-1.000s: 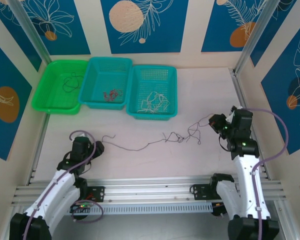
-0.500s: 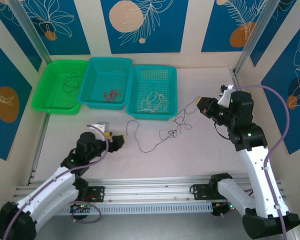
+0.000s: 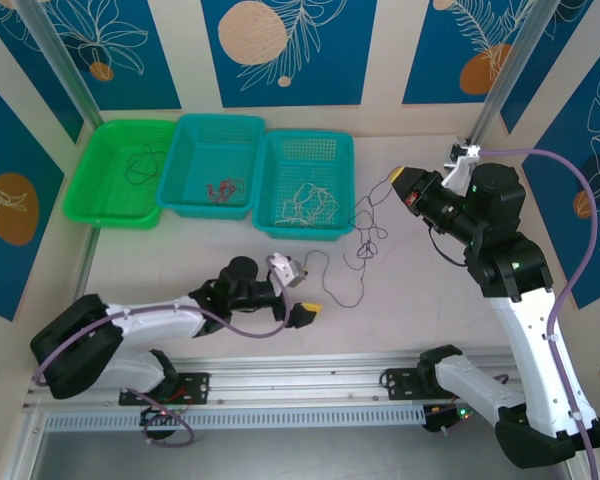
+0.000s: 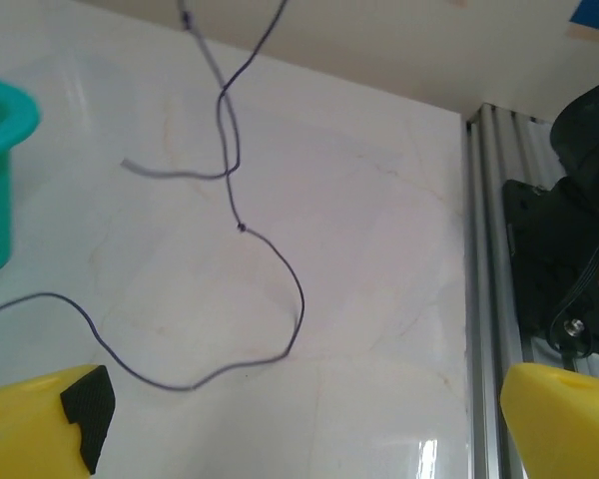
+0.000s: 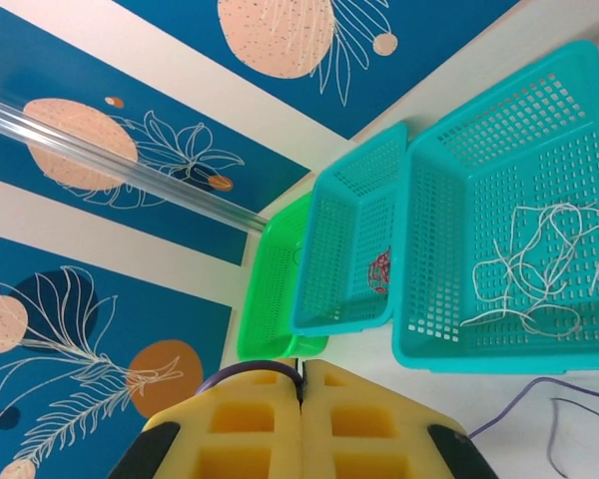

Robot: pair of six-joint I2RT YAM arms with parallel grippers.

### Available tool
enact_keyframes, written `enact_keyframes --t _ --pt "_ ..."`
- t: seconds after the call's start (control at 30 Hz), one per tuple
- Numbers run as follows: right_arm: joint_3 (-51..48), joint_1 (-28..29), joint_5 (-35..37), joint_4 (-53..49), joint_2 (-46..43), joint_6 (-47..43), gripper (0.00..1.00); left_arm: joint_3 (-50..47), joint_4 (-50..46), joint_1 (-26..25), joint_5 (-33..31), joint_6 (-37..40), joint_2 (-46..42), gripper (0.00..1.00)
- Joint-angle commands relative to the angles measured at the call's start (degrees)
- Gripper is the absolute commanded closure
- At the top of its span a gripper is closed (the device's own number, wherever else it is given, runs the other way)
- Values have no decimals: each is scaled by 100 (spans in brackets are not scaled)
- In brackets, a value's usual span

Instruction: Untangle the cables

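Right claw point(image 3: 404, 184) clenched on the purple cable point(image 3: 363, 243) — in the wrist view the yellow pads point(image 5: 250, 419) sit flush, with the strand pinched in the seam between them. The claw hangs high over the table point(image 3: 430, 320). The cable drops from it, passes through a small snarl point(image 3: 364, 252) just beside the right-hand turquoise basket point(image 3: 302, 234), then runs slack across the table toward the left claw point(image 3: 296, 290). Left claw released, fingers spread wide and low over the table, the loose tail looping between them — apart from both, as far as I can tell. White cables point(image 3: 310, 205) lie in that basket, red cables point(image 3: 223, 188) in the middle basket point(image 3: 208, 210), a dark cable point(image 3: 140, 165) in the green basket point(image 3: 110, 220). Risks, as I judge them: pulling on one end alone may cinch the snarl tighter rather than open it; the thin strand may slip from the pads; the left claw may close on bare table if the tail shifts; the hanging loop may catch the basket rim.
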Motion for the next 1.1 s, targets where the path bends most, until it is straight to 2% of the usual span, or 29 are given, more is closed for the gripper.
enact_keyframes --t 0.0,0.17,0.27,0.4,0.53,0.6,0.63,0.67,0.73,0.8,0.97,1.07 --pt "443 181 509 -57 -12 465 100 521 1458 -218 -87 38 928 0" --pt "767 403 788 73 79 608 100 976 2715 -243 -633 -557 2153 0" --pt "937 523 797 147 183 639 100 1493 2896 -263 -414 -752 2688 0" --pt "1134 664 903 170 268 626 100 1868 3391 -255 -627 -1039 3267 0" --pt "1256 721 988 109 271 615 100 2283 3406 -272 -106 -1235 3565 2" --pt "1273 725 1038 91 253 604 100 2346 3414 -282 -127 -1355 3678 13" --pt "1278 725 1061 77 240 584 100 2332 3451 -277 -155 -1391 3706 25" --pt "1276 729 1098 70 223 550 100 2300 3483 -277 -163 -1420 3691 38" --pt "1269 728 1285 -47 159 464 100 2180 3459 -277 -203 -1437 3565 76" --pt "1223 702 1558 -199 66 375 100 1999 3341 -273 -313 -1363 3341 99" --pt "944 443 2134 -352 -287 109 100 1299 2990 -171 -731 -1144 2604 100" --pt "877 51 2237 -558 -417 -39 100 768 2883 21 -1038 -1174 2080 100"
